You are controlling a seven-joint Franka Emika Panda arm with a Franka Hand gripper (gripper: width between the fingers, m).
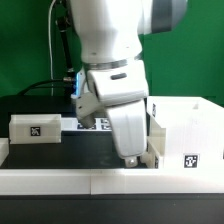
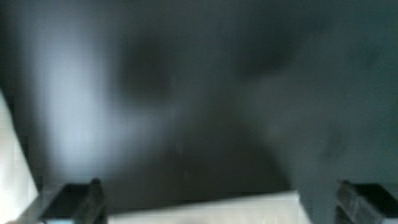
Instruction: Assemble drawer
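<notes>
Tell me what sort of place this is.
Probably a robotics lab bench: a white robot arm stands over a black table before a green backdrop, and the white drawer parts carry printed square tags.

Your gripper (image 1: 131,158) hangs low in a tight spot. The big white box (image 1: 185,128) stands just beside it on the exterior view's right, so that way is shut. The long low white rail (image 1: 60,180) runs along the front and blocks that side too. On the exterior view's left, the black table (image 1: 60,150) is bare up to the small tray (image 1: 35,128). In the wrist view, the fingers (image 2: 79,200) stand wide apart, with a white part's edge between them.
</notes>
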